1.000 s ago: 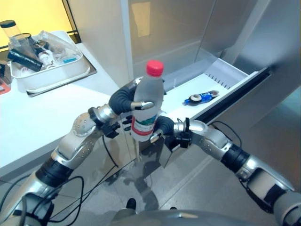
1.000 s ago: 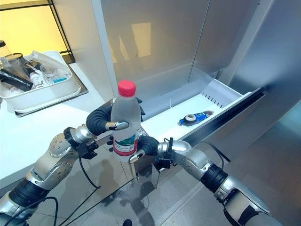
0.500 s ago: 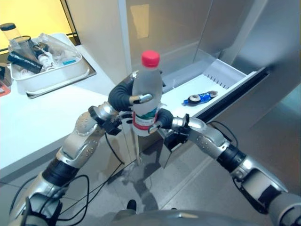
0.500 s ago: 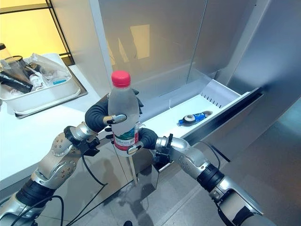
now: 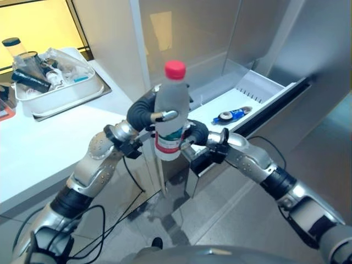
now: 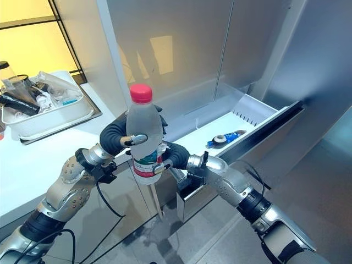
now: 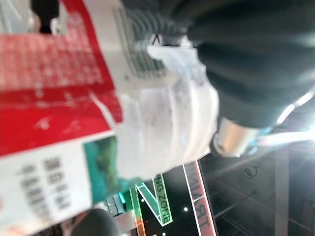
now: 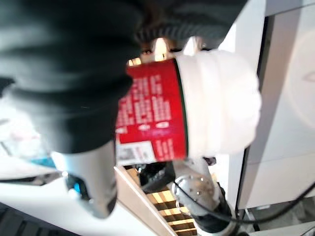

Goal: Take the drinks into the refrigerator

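Since a second ago, both arms have lifted the water bottle (image 5: 171, 113) slightly and carried it a little farther toward the refrigerator, and the right robot hand (image 5: 197, 133) has risen with the bottle at its right side. The bottle is clear plastic with a red cap and a red, white and green label, and it stands upright in the air between the two hands, above the floor and just off the near edge of the white bench (image 5: 33, 148). The left robot hand (image 5: 147, 110) wraps it from the left and behind, fingers and thumb curled round the upper body. The right robot hand presses against the label band from the right, its fingers spread open around the bottle.

Beyond and to the right, a white refrigerator drawer (image 5: 264, 88) stands pulled open. A small blue bottle (image 5: 231, 115) lies on its side inside it, well apart from the held bottle. Tall grey refrigerator panels (image 6: 181, 49) rise behind the drawer.

On the far left of the bench sits a white tray (image 5: 63, 93) on a metal base, holding a jumble of clear containers and a dark bottle lying flat.
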